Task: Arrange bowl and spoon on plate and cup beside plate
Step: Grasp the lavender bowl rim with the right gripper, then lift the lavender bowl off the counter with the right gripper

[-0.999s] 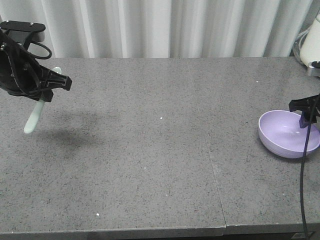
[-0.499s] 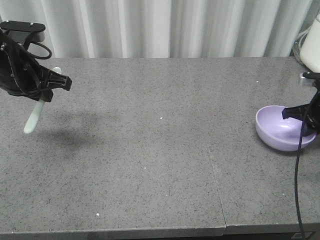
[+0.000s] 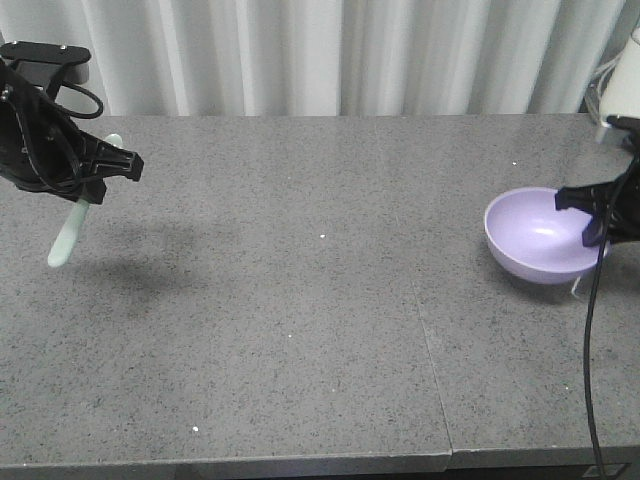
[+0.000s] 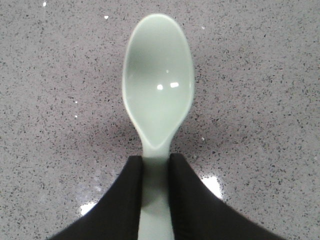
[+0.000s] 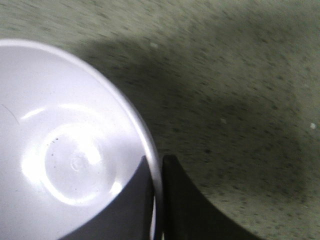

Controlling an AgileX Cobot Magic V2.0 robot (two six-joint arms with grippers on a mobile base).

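bowl (image 3: pixel 540 235): pinched at its rim by my right end effector (image 5: pixel 157 170), one finger inside and one outside, hanging tilted just above the surface (image 3: pixel 300 300).
bowl risk: a thin rim pinch on smooth plastic; I judge a quick swing could pivot it or slip it free.
spoon (image 4: pixel 158 85): handle clamped in my left end effector (image 4: pixel 156 165), scoop jutting ahead, off the surface.
spoon risk: the short handle may twist on release.
plate, cup: neither in view; I'd be placing blind.
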